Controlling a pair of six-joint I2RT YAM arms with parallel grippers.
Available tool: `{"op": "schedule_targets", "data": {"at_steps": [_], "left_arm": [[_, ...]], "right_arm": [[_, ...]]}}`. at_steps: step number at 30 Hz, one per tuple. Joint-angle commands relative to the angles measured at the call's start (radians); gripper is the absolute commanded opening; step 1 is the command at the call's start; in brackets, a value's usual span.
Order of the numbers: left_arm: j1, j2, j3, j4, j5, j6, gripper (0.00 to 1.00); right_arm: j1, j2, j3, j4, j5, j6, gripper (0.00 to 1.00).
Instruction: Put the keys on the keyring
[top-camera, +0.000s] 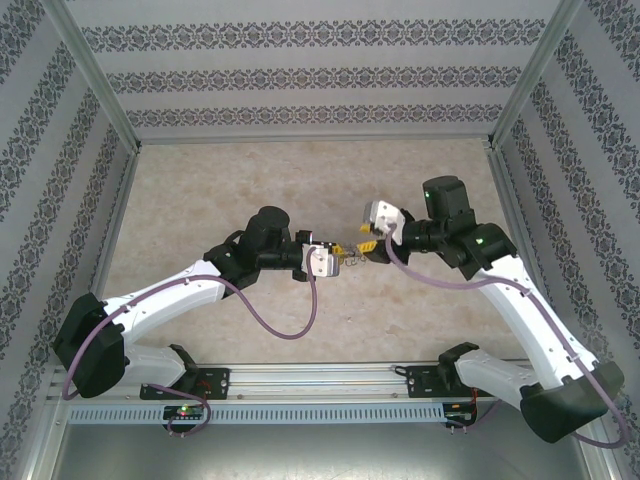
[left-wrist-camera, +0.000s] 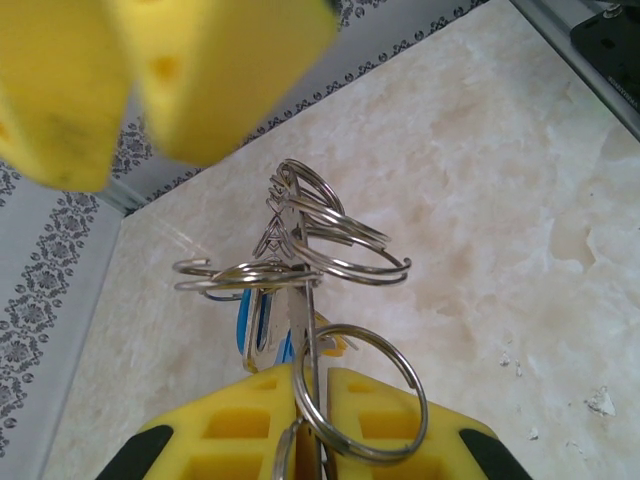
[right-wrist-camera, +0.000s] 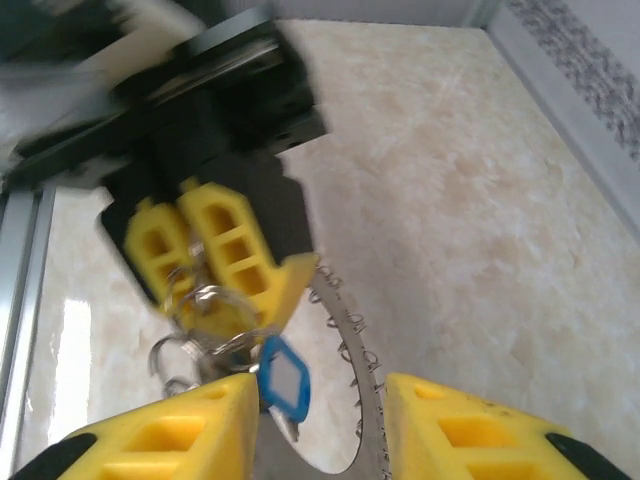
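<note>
The left gripper (top-camera: 338, 262) is clamped on the keyring (right-wrist-camera: 350, 350) and holds it in the air over mid-table. The right gripper (top-camera: 368, 246), at its 2 o'clock, has its fingers apart and grips nothing. The blue key (right-wrist-camera: 283, 378) hangs at the ring's 8 o'clock and looks threaded, so the threading step seems nearly done; the right arm's next move calls for backing off without snagging the loops.

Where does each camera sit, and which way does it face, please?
Top external: above and behind the bases, looking down at the table; left arm, right arm show.
Left wrist: on the left arm, along its own jaws, shut on the keyring.
Right wrist: on the right arm, own jaws apart, facing the left jaws.
Wrist views share keyring, blue key.
</note>
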Motion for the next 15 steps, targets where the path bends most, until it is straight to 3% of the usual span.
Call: {"op": "schedule_targets", "data": {"at_steps": [1,4,5,11,15], "left_arm": [[-0.013,-0.004,0.017,0.064,-0.036,-0.037,0.0],[-0.012,0.018,0.02,0.107,-0.107,-0.138,0.0],[-0.01,0.025,0.022,0.118,-0.134,-0.177,0.0],[0.01,0.073,0.045,0.116,-0.095,-0.278,0.0],[0.017,0.096,0.06,0.097,-0.053,-0.265,0.0]], "right_arm": [[-0.014,0.056,0.075,0.088,0.031,0.405,0.39],[-0.025,0.104,0.184,0.001,0.33,0.876,0.39],[-0.046,0.128,0.231,-0.073,0.369,1.025,0.35],[-0.105,0.193,0.246,-0.13,0.039,1.552,0.29],[-0.101,0.2,0.233,-0.118,-0.037,1.702,0.28]]}}
